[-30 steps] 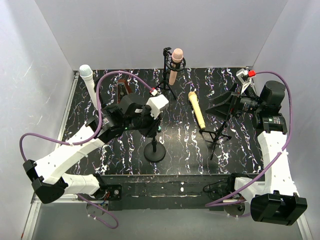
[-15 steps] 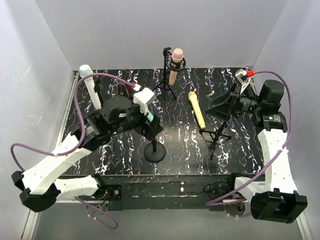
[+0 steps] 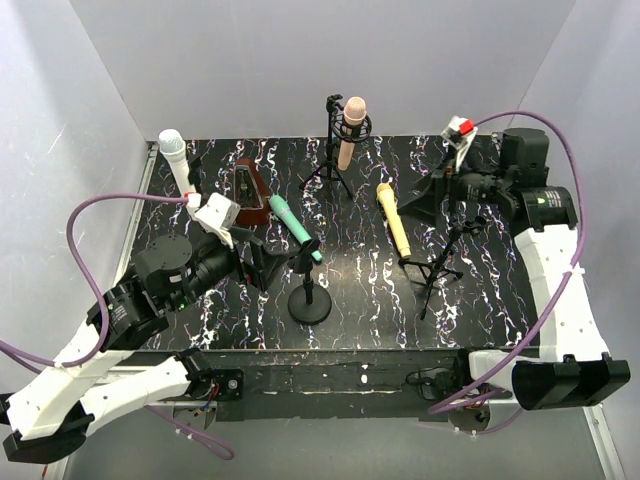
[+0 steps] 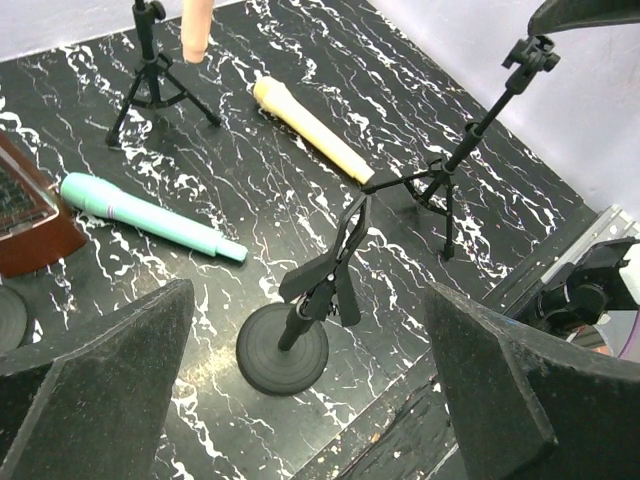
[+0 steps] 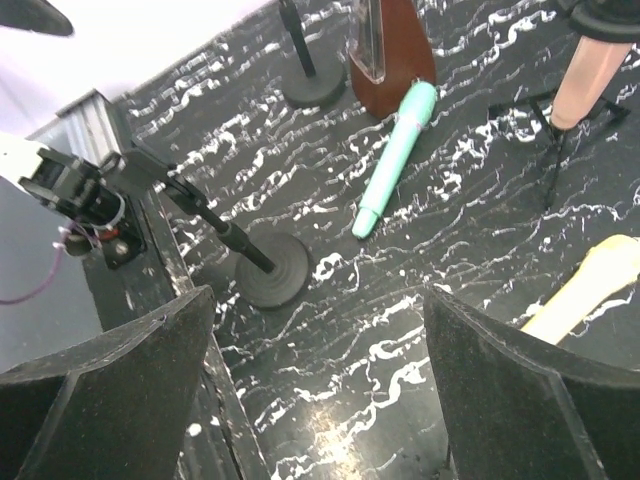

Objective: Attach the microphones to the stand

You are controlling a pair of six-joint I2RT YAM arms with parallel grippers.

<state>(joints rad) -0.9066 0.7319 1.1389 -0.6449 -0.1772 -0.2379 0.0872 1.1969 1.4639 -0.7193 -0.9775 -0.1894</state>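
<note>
A teal microphone (image 3: 295,228) (image 4: 150,218) (image 5: 395,170) lies flat on the table, just behind the round-base stand (image 3: 310,300) (image 4: 283,360) (image 5: 272,270), whose clip (image 4: 325,280) holds nothing. My left gripper (image 3: 262,268) (image 4: 308,300) hangs open left of that stand, with nothing in it. A yellow microphone (image 3: 394,218) (image 4: 310,130) lies beside a bare tripod stand (image 3: 440,265) (image 4: 450,180). My right gripper (image 3: 432,198) (image 5: 318,300) hovers open above that tripod. A pink microphone (image 3: 348,130) sits in the back tripod stand. A white microphone (image 3: 178,162) stands on a stand at the back left.
A brown metronome (image 3: 248,185) (image 5: 390,45) stands at the back left, near the white microphone's round base (image 5: 315,85). White walls close in the back and sides. The table's front edge (image 4: 420,400) runs just in front of the round-base stand.
My left gripper opened and let go of the teal microphone, which now lies on the table. The left arm pulled back toward the near left. The right arm shifted slightly back and left.
</note>
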